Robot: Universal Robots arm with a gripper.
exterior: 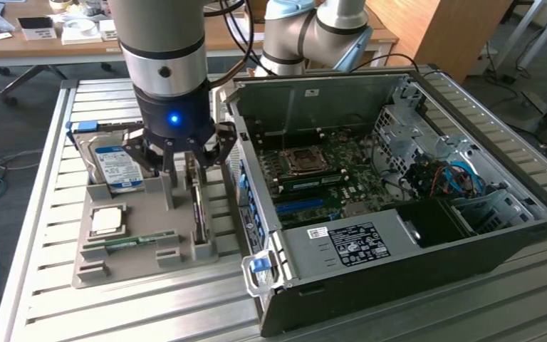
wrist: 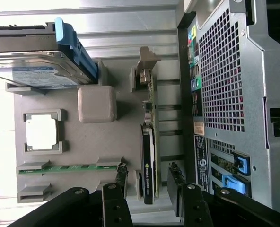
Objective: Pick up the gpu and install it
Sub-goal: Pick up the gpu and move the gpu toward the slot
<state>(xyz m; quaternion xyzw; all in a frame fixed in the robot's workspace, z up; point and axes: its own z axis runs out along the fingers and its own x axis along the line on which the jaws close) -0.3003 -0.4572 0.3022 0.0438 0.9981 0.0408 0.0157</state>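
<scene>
Robot hand (exterior: 184,168) (wrist: 148,169) poised over a grey parts tray (exterior: 140,214) (wrist: 83,142) on a slatted metal desk (exterior: 45,306) (wrist: 121,42). The hand's 2 fingers (wrist: 122,176) are spread, 1 on each side of the gpu (exterior: 197,206) (wrist: 149,142), with a visible gap between each finger and the card; nothing is pinched. The gpu stands on edge in its tray slot directly beneath the hand, its black cooler face turned toward 1 finger and its bracket end lying farther along the tray from the fingers. Beside the hand, on the side away from the computer case (exterior: 501,242) (wrist: 225,71), the tray also carries 1 blue-labelled hard drive (exterior: 114,167) (wrist: 31,71), 1 square processor chip (exterior: 107,221) (wrist: 40,132) and 1 green RAM stick (exterior: 126,242) (wrist: 69,168). The case lies open just beside the tray on the hand's other side, with its motherboard (exterior: 321,171) exposed.
</scene>
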